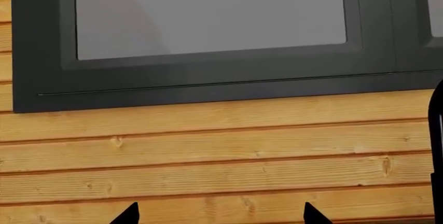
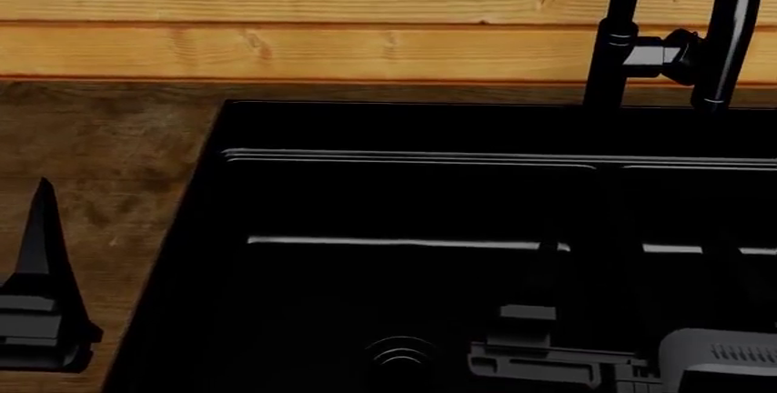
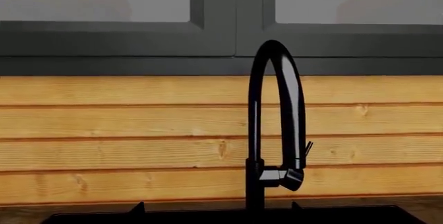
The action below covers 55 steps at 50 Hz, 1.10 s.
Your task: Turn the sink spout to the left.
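The sink spout (image 3: 277, 125) stands at the far edge of the sink (image 2: 401, 161), toward the right of the head view, against a wall of pale horizontal wood planks (image 1: 207, 151). Its slim upright post (image 2: 613, 38) rises from the bench (image 2: 109, 166), arches over, and comes down as a thicker nozzle tube (image 2: 729, 29) just to the right, the two joined by a short bracket (image 2: 656, 55). Behind it sits a dark-framed window (image 1: 207, 86).

The left gripper (image 2: 43, 284) hangs over the wooden bench beside the sink's left rim, well apart from the spout. In its wrist view only two dark tips of the fingers (image 1: 128, 214) poke into sight, spread wide with nothing between them and nothing touched.

The right gripper (image 2: 540, 347) sits low over the near part of the basin, close to a ridged round drain (image 2: 401, 357). Its fingers (image 3: 138, 207) show only as small points either side of the spout's base, set apart and clear of the post; they hold nothing.
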Available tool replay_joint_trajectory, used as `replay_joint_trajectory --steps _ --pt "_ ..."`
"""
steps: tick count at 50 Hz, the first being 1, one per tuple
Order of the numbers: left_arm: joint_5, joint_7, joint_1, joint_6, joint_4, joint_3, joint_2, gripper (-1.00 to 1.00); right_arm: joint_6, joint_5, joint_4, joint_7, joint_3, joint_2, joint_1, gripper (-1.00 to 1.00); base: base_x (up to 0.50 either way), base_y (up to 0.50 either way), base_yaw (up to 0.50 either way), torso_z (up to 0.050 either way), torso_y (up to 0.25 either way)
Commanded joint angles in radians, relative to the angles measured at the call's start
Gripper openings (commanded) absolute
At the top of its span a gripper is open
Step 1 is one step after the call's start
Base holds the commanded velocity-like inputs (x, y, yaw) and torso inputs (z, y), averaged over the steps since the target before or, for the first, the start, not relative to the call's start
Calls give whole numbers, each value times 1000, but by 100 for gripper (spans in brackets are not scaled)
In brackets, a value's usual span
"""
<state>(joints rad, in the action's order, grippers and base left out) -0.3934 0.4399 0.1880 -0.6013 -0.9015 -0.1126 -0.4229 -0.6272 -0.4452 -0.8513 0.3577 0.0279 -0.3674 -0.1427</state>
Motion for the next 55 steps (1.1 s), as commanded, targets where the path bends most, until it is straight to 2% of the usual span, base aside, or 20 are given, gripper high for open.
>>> replay_joint_trajectory --steps 1,6,7,11,14,17,21,23,34,55 --pt "-3 9 5 -6 2 -4 -3 100 -4 6 2 14 -8 -4 -4 100 0 0 0 0 0" --pt "-46 19 20 -46 7 15 6 100 -17 -13 0 19 -1 0 -12 100 0 0 0 0 0" --pt "-37 15 28 -69 6 -12 -5 100 -20 -19 -1 20 0 0 -16 100 0 0 0 0 0" --pt "-28 -4 7 -4 10 -9 -4 100 -48 -36 -14 34 9 -3 -39 100 0 0 0 0 0" --pt "-30 2 11 -16 8 -13 -5 100 -72 -48 -21 42 13 -8 -58 100 0 0 0 0 0" --pt "-57 -12 11 -12 12 -9 0 100 -151 -62 -35 76 16 -25 -117 100 0 0 0 0 0" --pt "-5 2 13 -10 16 -37 -16 100 -254 -87 -41 94 -2 -56 -182 100 0 0 0 0 0" --pt "49 15 14 -12 18 -73 -30 100 -266 -94 -38 110 23 -52 -198 100 0 0 0 0 0" --pt "11 6 11 7 34 -57 -14 100 -402 -178 -46 130 80 -87 -293 100 0 0 0 0 0" --pt "22 14 15 9 39 -77 -20 100 -410 -211 1 120 93 -91 -349 100 0 0 0 0 0"
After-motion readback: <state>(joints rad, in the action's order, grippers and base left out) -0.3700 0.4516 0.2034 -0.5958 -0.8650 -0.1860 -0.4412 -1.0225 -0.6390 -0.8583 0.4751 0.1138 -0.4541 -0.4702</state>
